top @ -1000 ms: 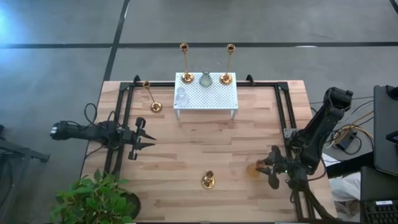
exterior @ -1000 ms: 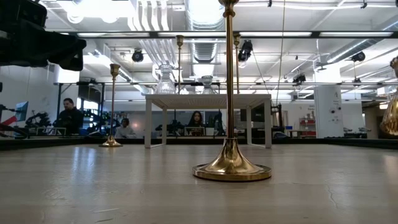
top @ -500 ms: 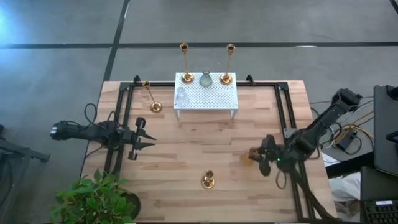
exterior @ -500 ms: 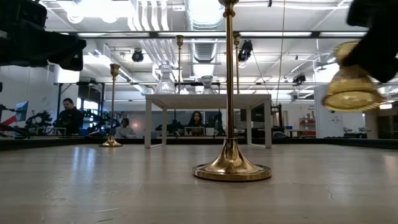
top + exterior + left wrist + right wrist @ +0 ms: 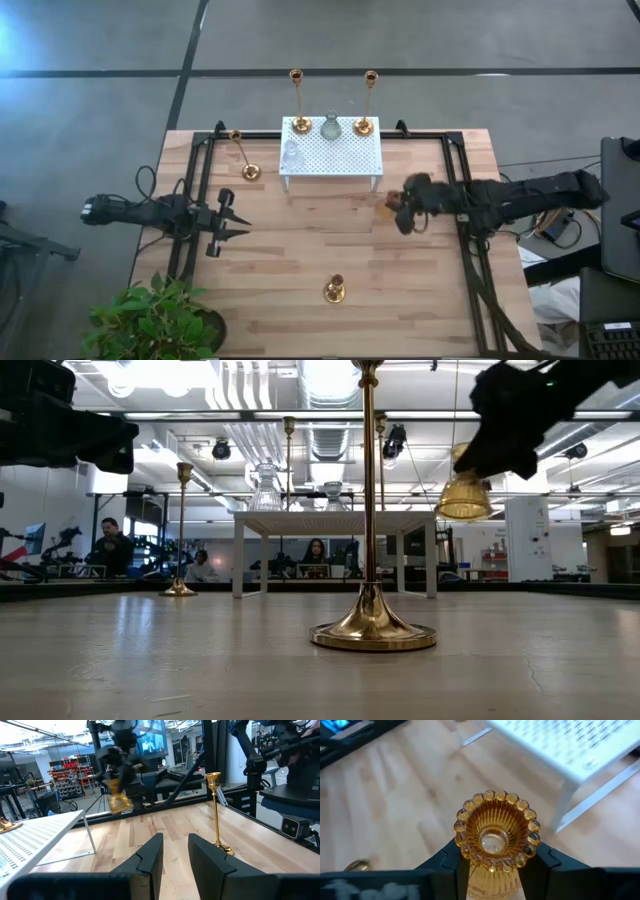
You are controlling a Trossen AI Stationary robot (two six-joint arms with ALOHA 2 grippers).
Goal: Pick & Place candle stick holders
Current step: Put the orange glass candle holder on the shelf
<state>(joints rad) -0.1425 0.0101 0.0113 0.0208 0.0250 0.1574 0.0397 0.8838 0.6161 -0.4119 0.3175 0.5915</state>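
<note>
My right gripper is over the table's right half, just right of the white rack's near right leg, shut on a squat amber holder with a beaded rim. On the rack stand two tall brass holders and two clear glass ones. One tall brass holder stands on its round base left of the rack. Another stands near the front edge. My left gripper waits at the table's left side, open and holding nothing. My right gripper pinches the squat holder between its two fingers, one on each side of the ribbed body behind the beaded rim. The fingers slant down from the table's right. The holder is lifted clear, its wide end pointing down and away from the wrist.
Black frame rails run along both sides of the table. A potted plant sits at the near left corner. People sit in the room beyond the far edge. Bare wood lies between the rack and the front holder.
My right gripper has swung from the table's near right toward the far edge and the rack. It has risen and turned, with the squat holder still between its fingers and clear of the table. My left arm has kept still.
</note>
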